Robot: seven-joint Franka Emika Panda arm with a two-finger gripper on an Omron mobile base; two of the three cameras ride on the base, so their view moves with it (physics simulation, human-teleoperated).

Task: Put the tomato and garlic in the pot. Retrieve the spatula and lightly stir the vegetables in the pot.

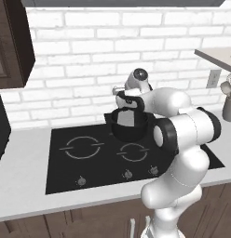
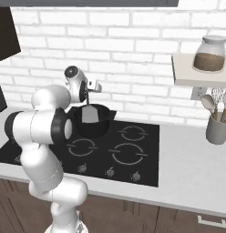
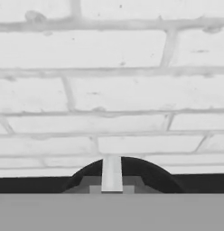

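Observation:
The small black pot (image 1: pixel 130 128) (image 2: pixel 94 124) stands on the rear burner of the cooktop, close to the brick wall. My gripper (image 1: pixel 125 100) (image 2: pixel 88 92) hangs just above it, shut on the thin handle of the spatula (image 2: pixel 89 113). The pale grey squarish blade (image 1: pixel 128 118) points down inside the pot. In the hand view the spatula handle (image 3: pixel 111 173) runs down into the dark pot rim (image 3: pixel 150 173), with the wall behind. Tomato and garlic are hidden from all views.
The black cooktop (image 1: pixel 89 162) (image 2: pixel 128 152) has knobs along its front edge. A grey utensil holder (image 2: pixel 218 130) (image 1: pixel 228 109) with spoons and a whisk stands to the right. Above it a shelf carries a jar (image 2: pixel 209 54). A dark cabinet (image 1: pixel 10 42) hangs at the left.

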